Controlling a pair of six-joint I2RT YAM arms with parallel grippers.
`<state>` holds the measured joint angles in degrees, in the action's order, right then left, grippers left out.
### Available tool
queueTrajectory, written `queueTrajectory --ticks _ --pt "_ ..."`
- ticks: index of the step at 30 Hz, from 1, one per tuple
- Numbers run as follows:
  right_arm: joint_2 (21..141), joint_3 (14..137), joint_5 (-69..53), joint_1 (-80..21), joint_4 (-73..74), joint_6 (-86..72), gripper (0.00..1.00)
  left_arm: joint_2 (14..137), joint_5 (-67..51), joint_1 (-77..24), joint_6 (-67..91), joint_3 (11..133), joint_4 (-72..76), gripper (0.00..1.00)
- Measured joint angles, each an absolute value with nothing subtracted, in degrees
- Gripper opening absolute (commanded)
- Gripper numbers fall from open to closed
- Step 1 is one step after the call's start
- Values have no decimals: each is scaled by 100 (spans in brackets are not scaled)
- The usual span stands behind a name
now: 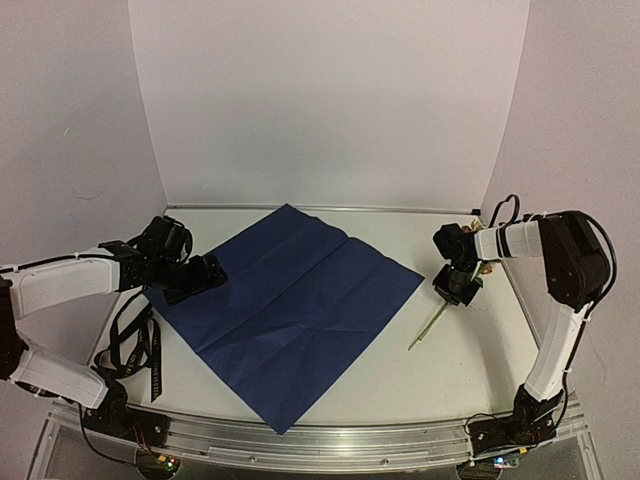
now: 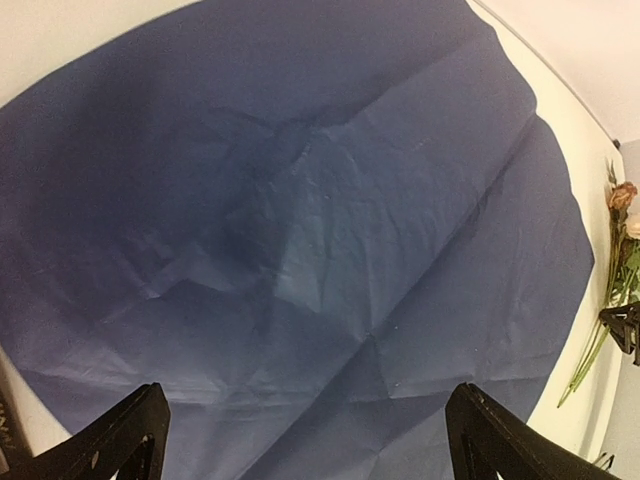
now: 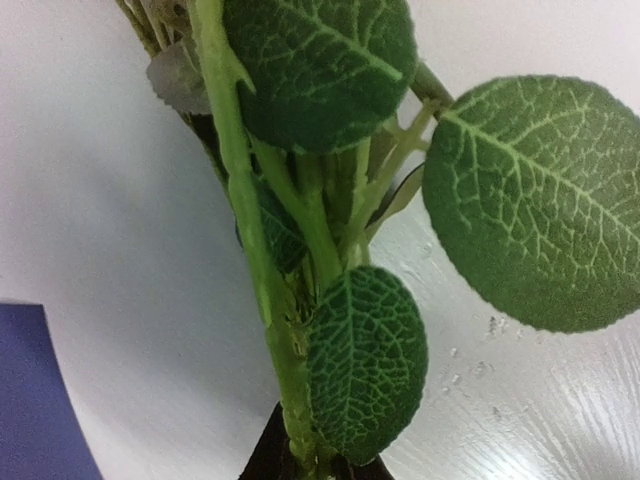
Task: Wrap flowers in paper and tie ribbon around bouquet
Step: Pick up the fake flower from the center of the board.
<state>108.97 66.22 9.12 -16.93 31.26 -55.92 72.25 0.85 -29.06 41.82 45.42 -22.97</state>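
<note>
The paper (image 1: 290,300) lies flat in the middle of the table, dark navy face up and creased. My left gripper (image 1: 205,272) hovers low at its left corner. In the left wrist view that gripper (image 2: 307,395) is open, with only the paper (image 2: 300,200) under it. The flowers (image 1: 430,325) lie to the right of the sheet, their thin green stems pointing at the front edge. My right gripper (image 1: 458,285) sits over them, shut on the stems (image 3: 260,250) among green leaves; its dark fingers (image 3: 265,460) show at the bottom. The black ribbon (image 1: 140,345) lies looped at front left.
White walls close in the table at the back and both sides. A metal rail (image 1: 300,440) runs along the near edge. From the left wrist the flowers (image 2: 615,250) and the right gripper's black body (image 2: 625,325) show at far right.
</note>
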Motion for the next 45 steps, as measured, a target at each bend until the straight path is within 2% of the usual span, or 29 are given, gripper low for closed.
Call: queueTrajectory --ticks 11,22,32,45 --pt "10112 6053 277 -1328 3442 -4675 0 9107 98 -4100 4074 5583 -1645 100" --pt "9208 5949 -80 -1310 3922 -4233 0 10950 1107 -4709 3478 7124 -1469 100" --pt "8854 5981 -222 -1310 4284 -4062 0 12007 1789 -5107 3167 7867 -1710 100" --pt "8790 6037 -235 -1310 4390 -3984 0 12334 1923 -5531 3339 8208 -1806 100"
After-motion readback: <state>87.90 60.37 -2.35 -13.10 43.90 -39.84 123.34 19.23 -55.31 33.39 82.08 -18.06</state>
